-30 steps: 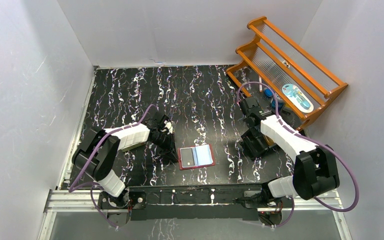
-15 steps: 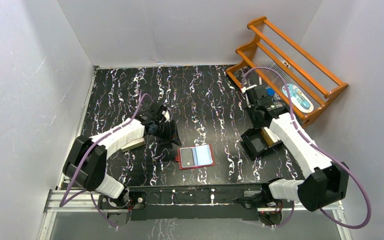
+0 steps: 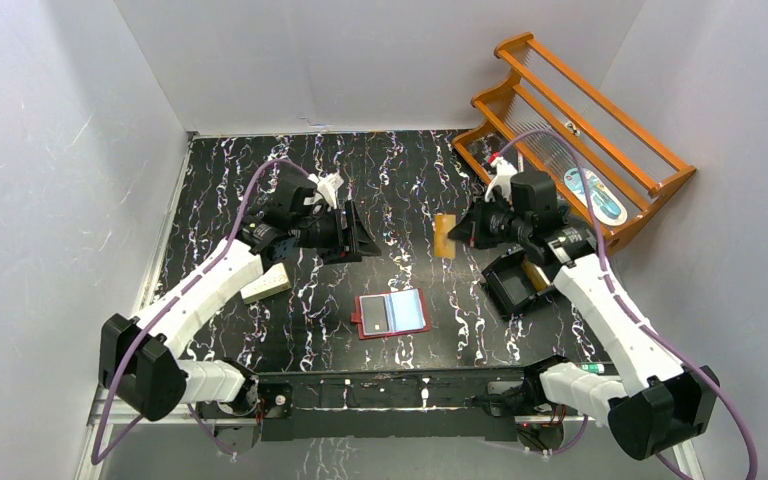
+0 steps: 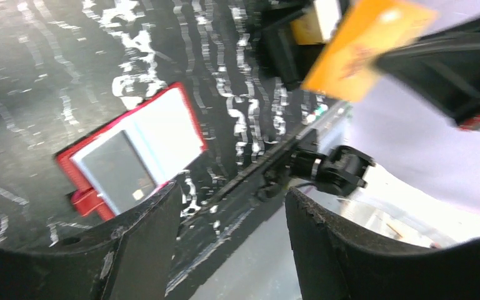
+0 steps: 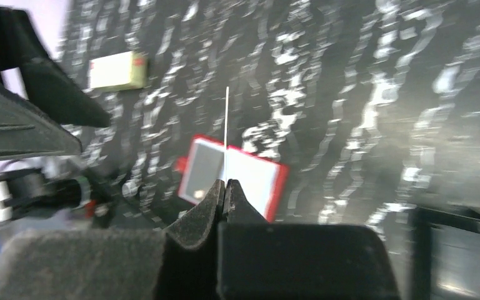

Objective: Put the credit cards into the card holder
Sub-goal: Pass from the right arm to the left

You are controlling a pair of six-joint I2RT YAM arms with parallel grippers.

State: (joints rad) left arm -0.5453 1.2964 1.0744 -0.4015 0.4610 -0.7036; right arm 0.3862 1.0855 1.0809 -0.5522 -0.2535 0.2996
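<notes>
The dark red card holder [image 3: 392, 313] lies open on the table near the front, a grey card [image 4: 122, 172] in its left pocket. My right gripper [image 3: 463, 228] is shut on an orange credit card [image 3: 445, 235] and holds it in the air behind the holder. In the right wrist view this card [image 5: 226, 131] shows edge-on as a thin line above the holder [image 5: 256, 178], pinched at my fingertips [image 5: 225, 185]. My left gripper [image 3: 358, 237] hangs open and empty, left of the card and facing it. In its own view the orange card [image 4: 362, 47] shows at the upper right.
A black open box [image 3: 515, 282] sits on the table under the right arm. A small beige block [image 3: 265, 285] lies by the left arm. An orange wooden rack [image 3: 580, 130] stands at the back right. Grey walls close in the table on three sides.
My left gripper opened and moved up and back from the holder's left edge. The right arm left the black box and swung left with the orange card.
</notes>
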